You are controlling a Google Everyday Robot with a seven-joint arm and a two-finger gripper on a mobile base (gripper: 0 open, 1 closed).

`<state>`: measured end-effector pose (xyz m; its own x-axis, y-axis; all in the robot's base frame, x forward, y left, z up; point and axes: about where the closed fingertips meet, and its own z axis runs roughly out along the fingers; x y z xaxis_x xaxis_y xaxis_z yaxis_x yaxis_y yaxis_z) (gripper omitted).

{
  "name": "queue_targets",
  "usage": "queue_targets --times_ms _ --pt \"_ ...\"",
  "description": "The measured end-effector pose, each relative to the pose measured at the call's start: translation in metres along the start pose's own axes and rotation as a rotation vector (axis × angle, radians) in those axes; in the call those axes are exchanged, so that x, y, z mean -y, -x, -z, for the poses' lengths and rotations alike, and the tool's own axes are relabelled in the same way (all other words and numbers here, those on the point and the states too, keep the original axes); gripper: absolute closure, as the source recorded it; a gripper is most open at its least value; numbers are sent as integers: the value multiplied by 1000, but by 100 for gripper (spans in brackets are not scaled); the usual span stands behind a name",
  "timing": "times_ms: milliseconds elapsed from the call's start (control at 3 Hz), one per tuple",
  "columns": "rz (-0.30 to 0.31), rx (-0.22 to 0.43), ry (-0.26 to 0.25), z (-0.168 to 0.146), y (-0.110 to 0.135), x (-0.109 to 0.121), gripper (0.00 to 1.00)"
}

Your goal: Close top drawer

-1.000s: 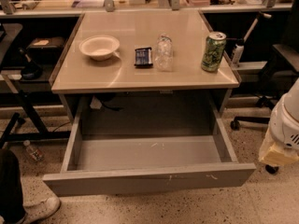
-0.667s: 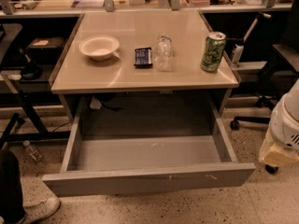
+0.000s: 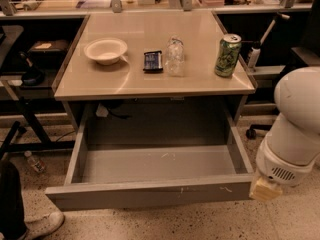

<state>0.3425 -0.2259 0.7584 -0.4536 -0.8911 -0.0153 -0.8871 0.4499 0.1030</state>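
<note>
Four items stand on the glossy beige table [image 3: 150, 84]: a round white bowl [image 3: 105, 50] at left, a flat dark blue packet [image 3: 153, 61], a crumpled clear plastic bottle [image 3: 174, 56] just beside the packet, and a green cylindrical can [image 3: 228, 55] near the right edge. Below the tabletop, the wide grey metal top drawer [image 3: 150, 195] is pulled well out. Its flat, handle-less front bears small white scuffs right of centre. The robot's white rounded arm [image 3: 295, 129] stands at the drawer's right side, with its tan-tipped hand [image 3: 265, 189] just beside the front right corner. We cannot tell whether the hand is released or clenched. On the speckled floor [image 3: 200, 224], a white shoe [image 3: 42, 225] lies near the drawer's left front corner, and a small floor bottle [image 3: 35, 161] lies left of the drawer.
</note>
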Motion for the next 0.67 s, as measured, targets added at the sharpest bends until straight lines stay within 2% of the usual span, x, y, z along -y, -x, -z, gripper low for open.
queue_targets --times_ms 667 --pt "-27 7 87 -60 21 1 100"
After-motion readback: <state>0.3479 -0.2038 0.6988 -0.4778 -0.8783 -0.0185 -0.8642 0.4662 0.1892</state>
